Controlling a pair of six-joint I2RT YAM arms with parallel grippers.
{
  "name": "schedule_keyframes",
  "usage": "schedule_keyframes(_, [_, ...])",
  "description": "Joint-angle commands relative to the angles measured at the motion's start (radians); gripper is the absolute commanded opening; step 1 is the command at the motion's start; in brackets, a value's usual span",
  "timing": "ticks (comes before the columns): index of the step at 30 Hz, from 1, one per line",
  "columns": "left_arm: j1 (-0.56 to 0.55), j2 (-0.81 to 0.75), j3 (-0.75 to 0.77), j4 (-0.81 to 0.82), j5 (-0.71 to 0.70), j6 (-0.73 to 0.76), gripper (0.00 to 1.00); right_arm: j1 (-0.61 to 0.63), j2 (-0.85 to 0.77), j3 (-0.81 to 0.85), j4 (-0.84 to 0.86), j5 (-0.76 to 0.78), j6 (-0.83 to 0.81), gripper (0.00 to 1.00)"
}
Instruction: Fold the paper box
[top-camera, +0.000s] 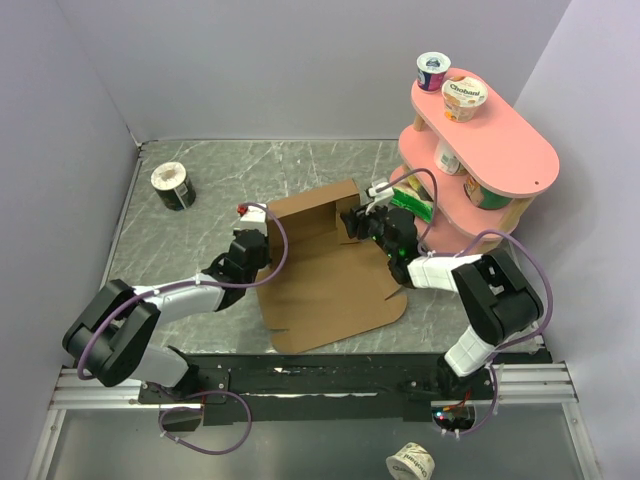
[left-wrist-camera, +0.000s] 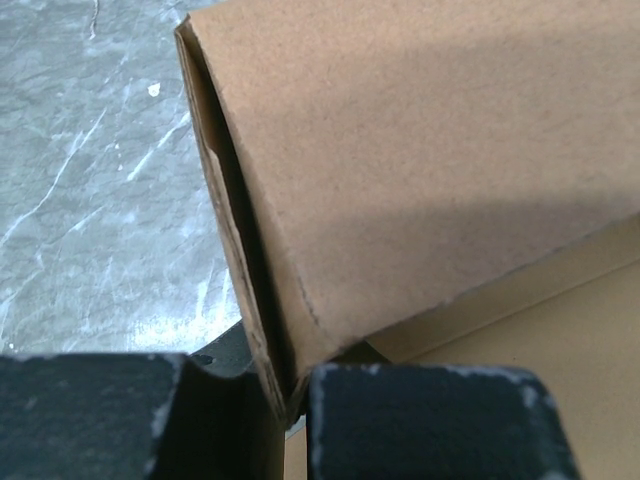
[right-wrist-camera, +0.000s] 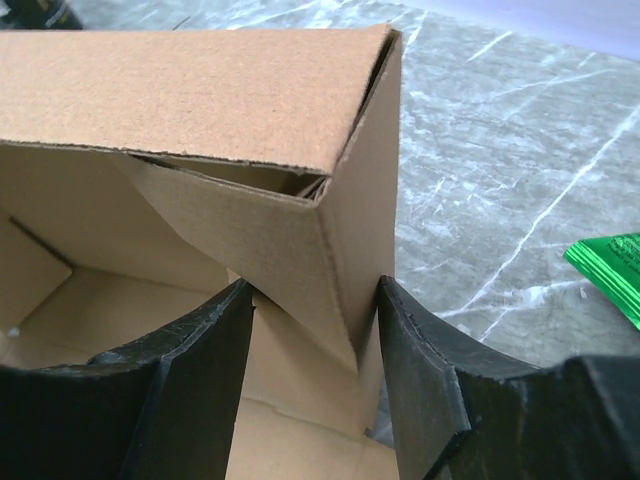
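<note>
In left and right jaws: paper box (top-camera: 330, 290) side walls.

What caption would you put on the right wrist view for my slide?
Right end effector straddles the paper box at its raised corner, one finger inside, one outside, marble table beyond.

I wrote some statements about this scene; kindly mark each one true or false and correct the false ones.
1. The left gripper is shut on a wall of the paper box. True.
2. The paper box lies completely flat. False: its far wall stands upright, and only the near panel lies flat.
3. The fingers of the right gripper stand on either side of a box corner. True.
4. The pink shelf stands on the left arm's side. False: it stands on the right arm's side.
5. The green packet lies inside the box. False: it lies outside the box, near the shelf.
</note>
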Motion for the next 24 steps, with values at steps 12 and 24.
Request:
schedule_keyframes(12, [-0.018,-0.041,0.046,-0.077,0.202,-0.02,0.05,0.038,0.016,0.029,0.13,0.143,0.003,0.43])
schedule_keyframes(24, [-0.01,-0.088,0.02,-0.075,0.252,-0.007,0.05,-0.034,0.01,0.06,0.051,-0.075,-0.019,0.98])
